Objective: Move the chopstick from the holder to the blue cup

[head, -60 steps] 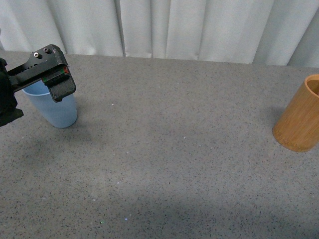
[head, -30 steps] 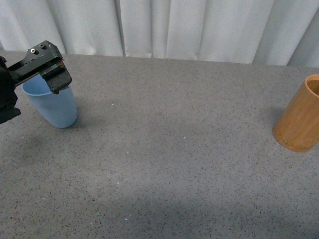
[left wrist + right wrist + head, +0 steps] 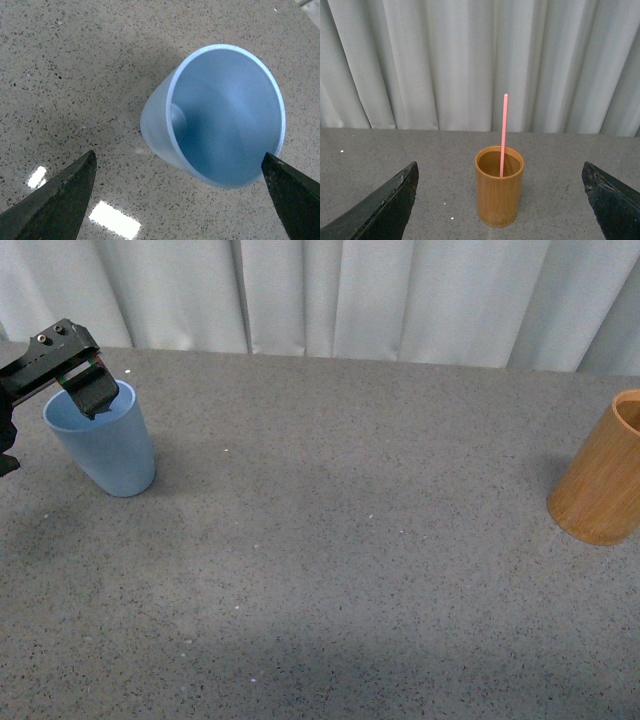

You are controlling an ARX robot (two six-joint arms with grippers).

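Left pincer [image 3: 178,155] is released, jaws spread wide, not gripping anything. The blue cup [image 3: 220,115] sits directly under it, upright on the grey speckled table [image 3: 350,570], with its mouth facing up into the gap between the 2 fingertips [image 3: 60,195]. From the wrist camera I see straight down the cup's inner wall to its base. In the front view 1 finger overlaps the cup's rim; I can't tell whether it touches.

Right pincer [image 3: 499,163] is also released, its 2 dark fingers far apart. The holder [image 3: 500,200] stands straight ahead of it, centred in the gap and well clear of both fingers. The chopstick [image 3: 503,130] is in the holder, near upright. Its lower end is inside and its rounded top is well above the rim, against the white curtain [image 3: 445,60] behind. The holder is well apart from the left pincer, far off to its right across the table.
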